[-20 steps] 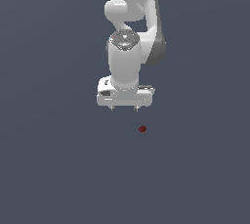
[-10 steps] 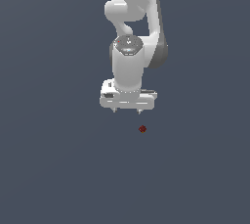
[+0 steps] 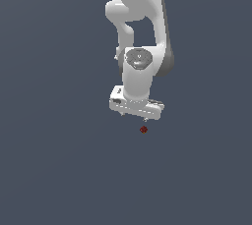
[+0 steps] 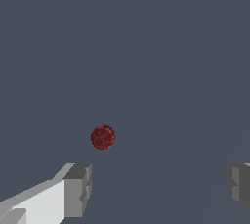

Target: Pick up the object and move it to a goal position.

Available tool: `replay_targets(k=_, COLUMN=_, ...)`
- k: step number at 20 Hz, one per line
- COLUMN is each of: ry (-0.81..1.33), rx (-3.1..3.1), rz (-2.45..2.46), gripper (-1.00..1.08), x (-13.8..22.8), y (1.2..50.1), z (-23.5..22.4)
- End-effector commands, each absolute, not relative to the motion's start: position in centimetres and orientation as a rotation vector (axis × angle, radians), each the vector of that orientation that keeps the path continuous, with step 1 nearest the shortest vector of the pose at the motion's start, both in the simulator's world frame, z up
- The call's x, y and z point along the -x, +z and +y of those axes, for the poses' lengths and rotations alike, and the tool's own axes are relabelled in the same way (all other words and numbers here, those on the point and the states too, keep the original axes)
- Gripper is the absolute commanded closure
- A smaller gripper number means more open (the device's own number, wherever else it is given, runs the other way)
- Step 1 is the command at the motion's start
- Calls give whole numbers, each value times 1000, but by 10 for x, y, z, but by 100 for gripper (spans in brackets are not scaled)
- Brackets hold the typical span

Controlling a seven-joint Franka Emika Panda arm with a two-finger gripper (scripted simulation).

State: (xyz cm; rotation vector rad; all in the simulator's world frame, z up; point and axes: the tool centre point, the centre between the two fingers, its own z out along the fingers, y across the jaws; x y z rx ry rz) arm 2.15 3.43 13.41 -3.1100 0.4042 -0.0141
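The white two-fingered gripper (image 3: 134,115) of the Panda arm hangs above the plain dark grey-blue floor (image 3: 54,170), and its jaws stand wide apart with nothing between them. In the wrist view the two grey fingertip pads (image 4: 78,190) show at opposite sides of the picture with only bare floor in the gap, so the tool holds nothing.

The object, a tiny dark red roundish lump with faint paler speckles (image 3: 143,129), lies on the floor. In the exterior view it sits at about five o'clock from the gripper's middle, just beneath the fingertip on the exterior view's right, near but not touching. In the wrist view the red lump (image 4: 102,137) lies beyond the line joining the two pads and closer to one of them, so it is not between the fingers.

By my judgement the task is in its early approach stage. Nothing is grasped and nothing is lifted. What is left looks like nearly everything: centring the open jaws over the lump, lowering around it, closing, lifting, and carrying it to the goal. No goal marker shows in either view, so I cannot tell where that place is.
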Motion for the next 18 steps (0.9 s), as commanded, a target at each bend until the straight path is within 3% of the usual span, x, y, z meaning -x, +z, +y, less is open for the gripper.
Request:
replay_targets(k=1, ry=-10, rx=3096, rz=497, gripper=-92, x=-23, y=124, z=43)
replay_targets(k=18, ry=0, rx=2988, rz=967, gripper=-92, x=-27, y=72, z=84)
